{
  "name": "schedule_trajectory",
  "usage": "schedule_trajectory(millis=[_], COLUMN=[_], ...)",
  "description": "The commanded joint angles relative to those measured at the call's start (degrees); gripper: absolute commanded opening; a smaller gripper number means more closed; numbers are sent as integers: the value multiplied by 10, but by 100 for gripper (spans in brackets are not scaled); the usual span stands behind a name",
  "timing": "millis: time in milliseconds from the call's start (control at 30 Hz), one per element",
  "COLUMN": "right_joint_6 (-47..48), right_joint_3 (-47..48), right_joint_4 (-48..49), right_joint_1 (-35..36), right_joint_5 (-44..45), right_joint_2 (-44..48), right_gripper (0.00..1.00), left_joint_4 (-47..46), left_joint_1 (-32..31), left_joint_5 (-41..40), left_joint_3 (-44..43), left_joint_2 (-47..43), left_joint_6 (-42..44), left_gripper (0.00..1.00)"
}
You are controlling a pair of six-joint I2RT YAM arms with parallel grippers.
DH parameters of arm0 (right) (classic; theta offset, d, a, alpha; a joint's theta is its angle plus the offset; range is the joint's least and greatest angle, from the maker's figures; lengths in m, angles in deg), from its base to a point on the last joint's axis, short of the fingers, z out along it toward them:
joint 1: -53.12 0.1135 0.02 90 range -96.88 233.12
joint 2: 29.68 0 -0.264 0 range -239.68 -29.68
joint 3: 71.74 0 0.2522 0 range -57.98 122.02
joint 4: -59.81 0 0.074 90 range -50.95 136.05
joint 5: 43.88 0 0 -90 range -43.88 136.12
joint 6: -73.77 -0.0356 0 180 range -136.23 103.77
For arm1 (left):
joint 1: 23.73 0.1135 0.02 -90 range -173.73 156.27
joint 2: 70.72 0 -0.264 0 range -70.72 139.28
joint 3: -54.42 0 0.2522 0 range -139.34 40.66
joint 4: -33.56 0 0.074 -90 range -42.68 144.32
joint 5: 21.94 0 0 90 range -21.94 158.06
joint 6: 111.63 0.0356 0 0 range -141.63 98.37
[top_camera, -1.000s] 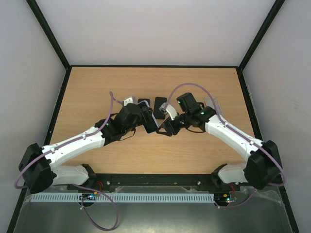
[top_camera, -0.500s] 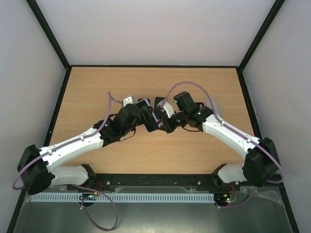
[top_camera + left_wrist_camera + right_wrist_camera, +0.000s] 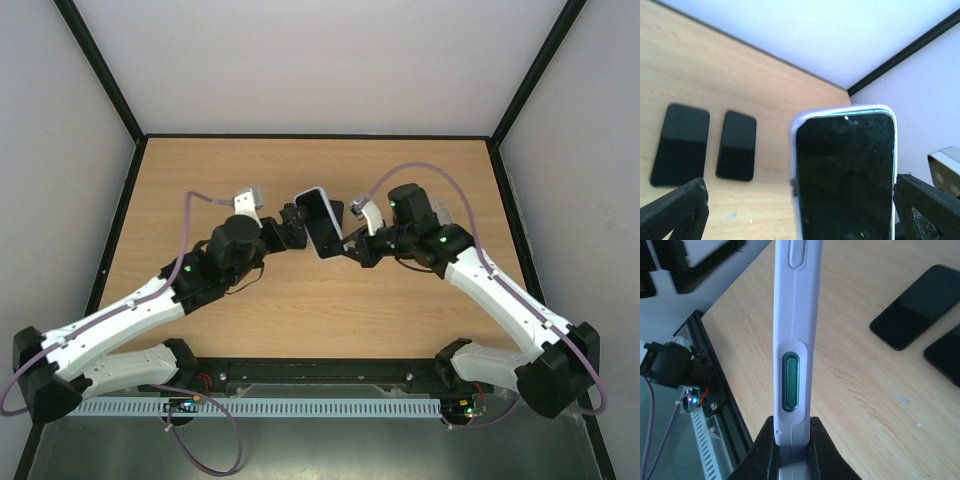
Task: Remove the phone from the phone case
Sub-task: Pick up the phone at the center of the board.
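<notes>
The phone [image 3: 322, 225] is a black slab sitting inside the pale lavender phone case [image 3: 311, 193], held up off the table at its middle. My right gripper [image 3: 350, 246] is shut on the cased phone's lower end. In the right wrist view the case's side edge [image 3: 794, 335] with its green button rises between the fingertips [image 3: 822, 452]. My left gripper [image 3: 291, 226] stands open just left of it. In the left wrist view the dark screen [image 3: 845, 175] with the case rim [image 3: 794, 150] fills the right half of the space between the wide-spread fingers [image 3: 675, 212].
Two plain black phones [image 3: 680, 145] [image 3: 736, 145] lie flat on the wooden table beyond the cased one; they also show as dark slabs [image 3: 920, 305] [image 3: 945, 355] in the right wrist view. The black frame rail [image 3: 715, 385] runs along the table's near edge.
My right gripper has shut on the cased phone and moved up. My left gripper has opened off it and risen.
</notes>
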Motion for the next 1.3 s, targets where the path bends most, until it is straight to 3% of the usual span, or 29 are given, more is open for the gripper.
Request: schedule_trajectory(millis=[0, 167, 300, 467, 733, 1000, 1267], right_joint_6=[33, 46, 24, 0, -16, -58, -65], right_joint_3=[15, 6, -12, -31, -54, -79, -79], right_joint_4=[-20, -21, 11, 39, 60, 109, 117], right_joint_1=[-40, -68, -72, -72, -72, -72, -72], right_joint_5=[-39, -146, -230, -268, -322, -320, -322], right_joint_2=[35, 49, 54, 61, 80, 93, 88], right_gripper=[2, 2, 2, 2, 2, 2, 2], left_joint_4=[14, -117, -154, -300, -338, -434, -447], left_joint_1=[8, 19, 43, 53, 53, 53, 56], left_joint_5=[-45, 74, 157, 257, 287, 296, 348], left_joint_3=[17, 100, 120, 170, 154, 199, 184], left_joint_2=[-52, -117, -120, -120, -70, -83, -49], left_joint_6=[72, 139, 138, 119, 107, 79, 58], left_gripper=[99, 92, 83, 76, 55, 42, 35])
